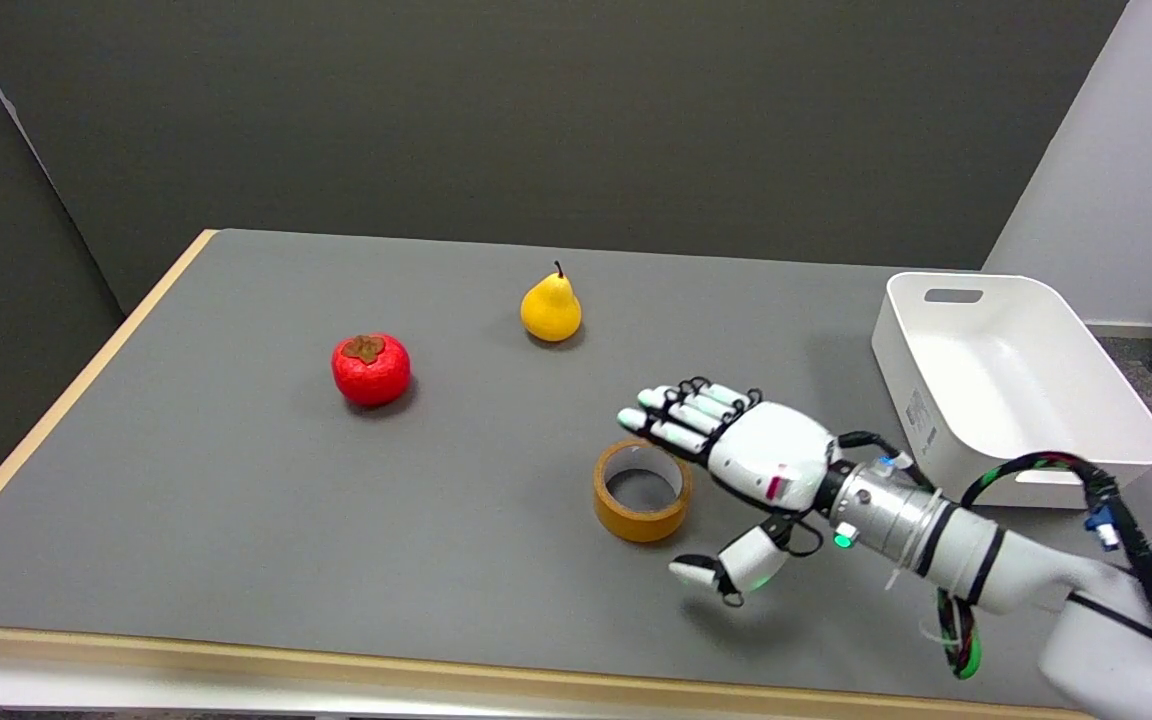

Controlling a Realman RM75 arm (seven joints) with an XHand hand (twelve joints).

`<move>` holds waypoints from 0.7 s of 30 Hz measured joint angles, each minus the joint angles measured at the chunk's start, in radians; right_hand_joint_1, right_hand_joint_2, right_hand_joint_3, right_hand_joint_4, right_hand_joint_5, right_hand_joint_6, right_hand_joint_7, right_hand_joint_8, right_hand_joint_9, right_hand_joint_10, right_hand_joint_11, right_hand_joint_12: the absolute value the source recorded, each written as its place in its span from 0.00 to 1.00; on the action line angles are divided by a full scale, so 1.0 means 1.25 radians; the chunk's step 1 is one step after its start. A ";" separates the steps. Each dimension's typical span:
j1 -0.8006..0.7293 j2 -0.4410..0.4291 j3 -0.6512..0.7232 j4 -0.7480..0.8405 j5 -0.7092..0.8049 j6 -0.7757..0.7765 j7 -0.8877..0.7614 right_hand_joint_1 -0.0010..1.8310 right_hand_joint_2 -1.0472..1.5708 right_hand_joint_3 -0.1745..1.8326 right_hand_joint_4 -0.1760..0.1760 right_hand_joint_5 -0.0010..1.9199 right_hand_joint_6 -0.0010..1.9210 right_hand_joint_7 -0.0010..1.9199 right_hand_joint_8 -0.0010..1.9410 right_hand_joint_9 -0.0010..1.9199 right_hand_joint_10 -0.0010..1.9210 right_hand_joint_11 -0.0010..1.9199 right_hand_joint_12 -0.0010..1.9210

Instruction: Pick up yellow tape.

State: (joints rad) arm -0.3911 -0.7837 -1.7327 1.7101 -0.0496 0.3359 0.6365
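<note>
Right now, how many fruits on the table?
2: a red persimmon at left-centre and a yellow pear farther back, near the middle. Nothing seems to hide another.

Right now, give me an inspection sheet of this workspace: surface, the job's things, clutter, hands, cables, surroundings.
Surface: grey table with a pale wooden edge.
Job's things: yellow tape lies flat, hole up, near the table's middle; not held.
Clutter: red persimmon and yellow pear stand apart beyond the tape; white bin at the right looks empty.
Hands: right hand is open beside the tape, fingers spread past its far rim, thumb on the near side; whether it touches the tape cannot be told.
Cables: black cable loops over the right arm; red-and-green wires hang under the forearm.
Surroundings: dark grey wall behind, lighter panel at the right.
</note>
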 measured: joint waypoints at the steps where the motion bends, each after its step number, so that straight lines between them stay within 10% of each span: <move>1: 0.002 -0.008 -0.007 0.004 -0.005 -0.008 -0.005 0.22 0.57 0.52 0.68 0.00 0.00 0.00 0.00 0.00 0.09 0.00 0.44; 21: 0.098 -0.107 -0.109 0.019 -0.047 -0.079 -0.065 0.22 0.58 0.54 0.68 0.00 0.00 0.00 0.02 0.00 0.13 0.00 0.47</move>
State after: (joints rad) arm -0.2682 -0.9180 -1.8694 1.7336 -0.1080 0.2375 0.5557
